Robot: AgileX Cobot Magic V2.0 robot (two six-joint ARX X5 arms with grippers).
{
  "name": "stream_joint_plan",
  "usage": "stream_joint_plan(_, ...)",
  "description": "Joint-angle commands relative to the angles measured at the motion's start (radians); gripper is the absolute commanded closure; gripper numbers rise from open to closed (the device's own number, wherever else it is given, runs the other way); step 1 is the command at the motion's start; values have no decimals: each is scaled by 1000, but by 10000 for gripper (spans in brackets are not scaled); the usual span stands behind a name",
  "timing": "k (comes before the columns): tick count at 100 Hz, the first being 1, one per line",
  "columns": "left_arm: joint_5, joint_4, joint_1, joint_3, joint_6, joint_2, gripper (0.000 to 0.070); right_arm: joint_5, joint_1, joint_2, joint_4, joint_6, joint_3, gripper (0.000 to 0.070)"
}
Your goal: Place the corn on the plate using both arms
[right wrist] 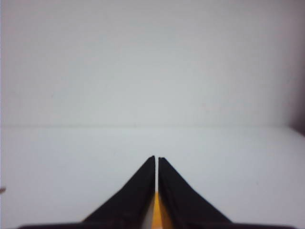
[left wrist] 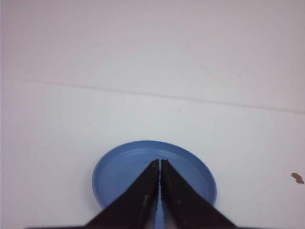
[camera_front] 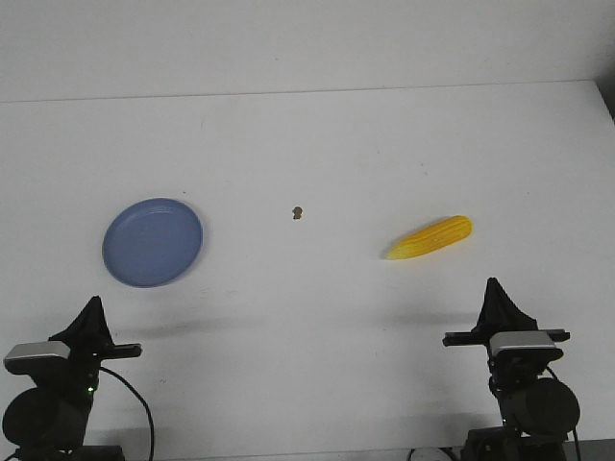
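The yellow corn (camera_front: pixel 431 237) lies on the white table right of centre, its pointed end toward the near left. The blue plate (camera_front: pixel 153 242) sits empty at the left. My left gripper (camera_front: pixel 92 307) is shut and empty near the front edge, just short of the plate; in the left wrist view its tips (left wrist: pixel 159 161) show over the plate (left wrist: pixel 119 167). My right gripper (camera_front: pixel 496 288) is shut and empty, in front of the corn. In the right wrist view (right wrist: pixel 157 158) only a yellow sliver of corn (right wrist: pixel 157 212) shows through the slit between the fingers.
A small brown speck (camera_front: pixel 298 212) lies on the table between plate and corn; it also shows in the left wrist view (left wrist: pixel 297 178). The table's far edge (camera_front: pixel 307 91) meets a white wall.
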Motion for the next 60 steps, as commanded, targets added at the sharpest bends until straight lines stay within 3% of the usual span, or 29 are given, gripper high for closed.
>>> stream_joint_plan(1,0,-34,0,104,-8,59,688,0,0,46,-77,17,75,681)
stream_joint_plan(40,1,-411,0,590,89,463,688,-8,0,447,-578,14,535,681)
stream_joint_plan(60,0,-539,0,706,89,604,688,-8,0,584,-645,15,648,681)
